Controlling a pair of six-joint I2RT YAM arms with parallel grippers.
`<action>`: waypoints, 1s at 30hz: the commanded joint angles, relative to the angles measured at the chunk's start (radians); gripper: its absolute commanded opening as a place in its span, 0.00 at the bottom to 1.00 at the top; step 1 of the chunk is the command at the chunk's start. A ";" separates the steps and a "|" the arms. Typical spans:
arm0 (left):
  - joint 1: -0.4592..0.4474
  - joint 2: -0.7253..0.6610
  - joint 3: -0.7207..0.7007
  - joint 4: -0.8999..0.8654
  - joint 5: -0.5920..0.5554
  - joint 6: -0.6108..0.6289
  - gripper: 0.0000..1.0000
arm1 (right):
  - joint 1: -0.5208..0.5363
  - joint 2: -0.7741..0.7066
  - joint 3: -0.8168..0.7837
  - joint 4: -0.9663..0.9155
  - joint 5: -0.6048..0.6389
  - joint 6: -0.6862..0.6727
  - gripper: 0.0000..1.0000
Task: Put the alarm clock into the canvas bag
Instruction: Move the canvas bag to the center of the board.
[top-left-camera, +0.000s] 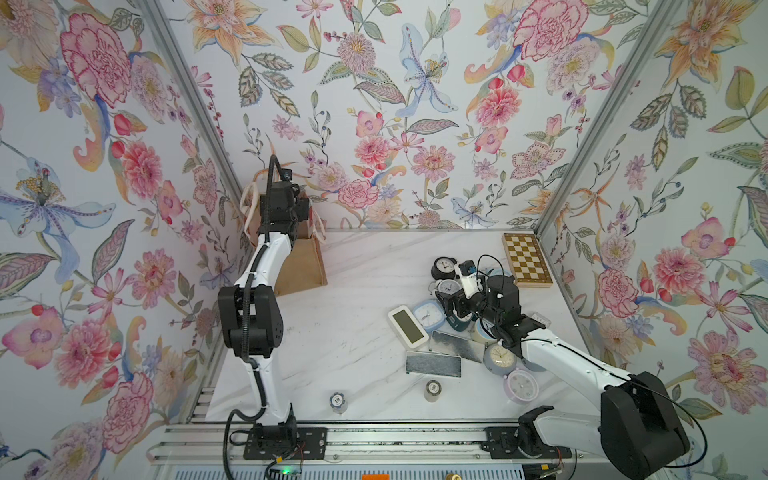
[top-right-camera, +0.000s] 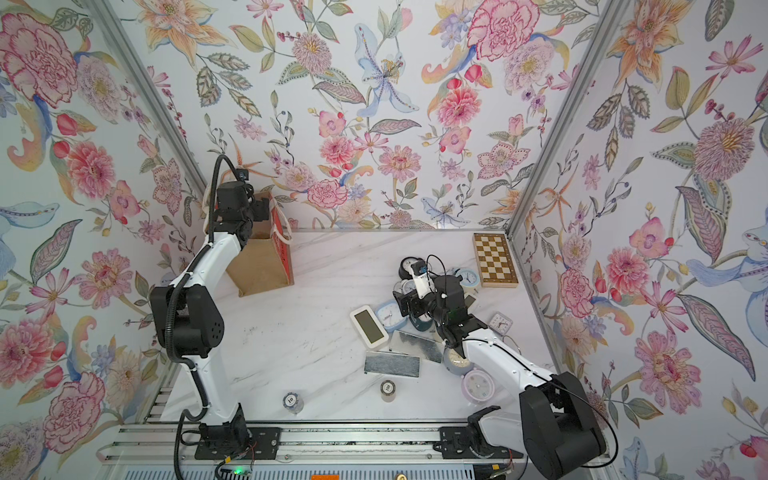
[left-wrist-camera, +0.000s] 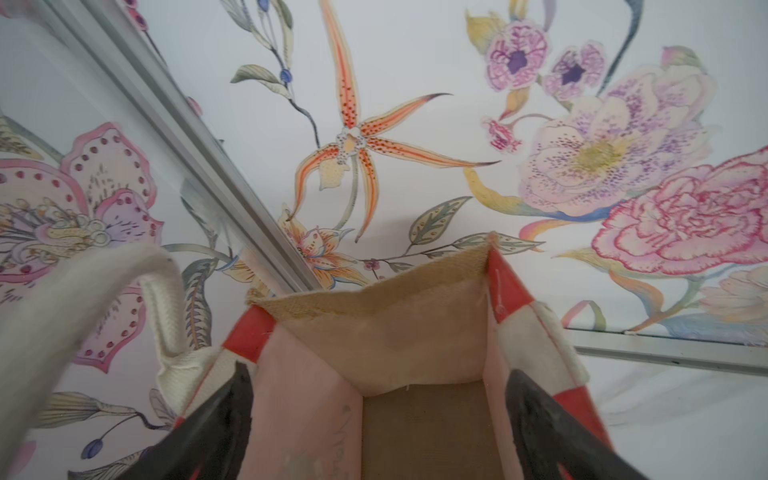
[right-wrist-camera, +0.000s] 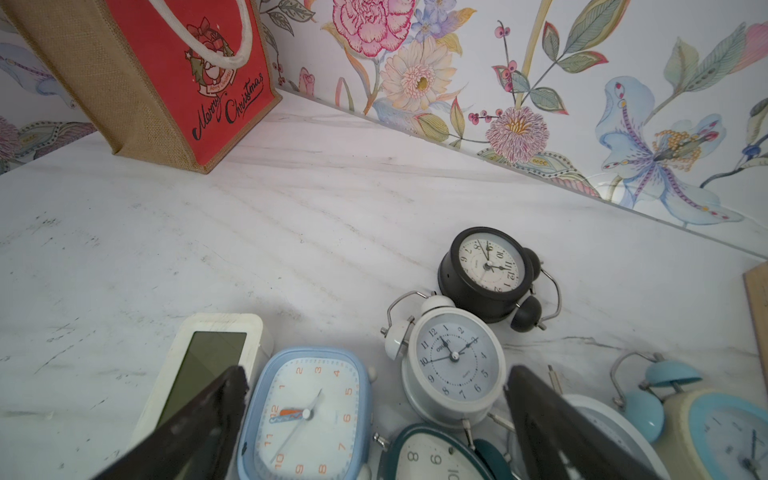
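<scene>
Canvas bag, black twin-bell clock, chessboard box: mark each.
canvas bag (top-left-camera: 303, 266): in a top view, tan burlap side.
black twin-bell clock (right-wrist-camera: 487, 266): right wrist view, dial centre.
chessboard box (top-left-camera: 527, 259): in a top view, chequered lid centre.

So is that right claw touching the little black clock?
Apart. In the right wrist view the open right gripper hangs short of the black clock, with the white bell clock lying between them.

Both top views: high, facing down, sharing the whole tabletop (top-left-camera: 353, 291). Left wrist: close, into canvas bag (left-wrist-camera: 415, 332). Right wrist: low over clocks (right-wrist-camera: 453, 361).
</scene>
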 joint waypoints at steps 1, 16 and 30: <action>0.048 -0.057 0.014 -0.006 -0.024 0.007 0.95 | 0.010 -0.030 0.014 -0.047 0.019 -0.027 0.99; 0.270 -0.136 -0.059 -0.046 0.102 -0.169 0.94 | 0.025 -0.042 0.047 -0.098 0.017 -0.072 0.99; 0.295 0.044 0.053 -0.198 0.392 -0.176 0.77 | 0.060 -0.030 0.083 -0.124 0.033 -0.085 0.99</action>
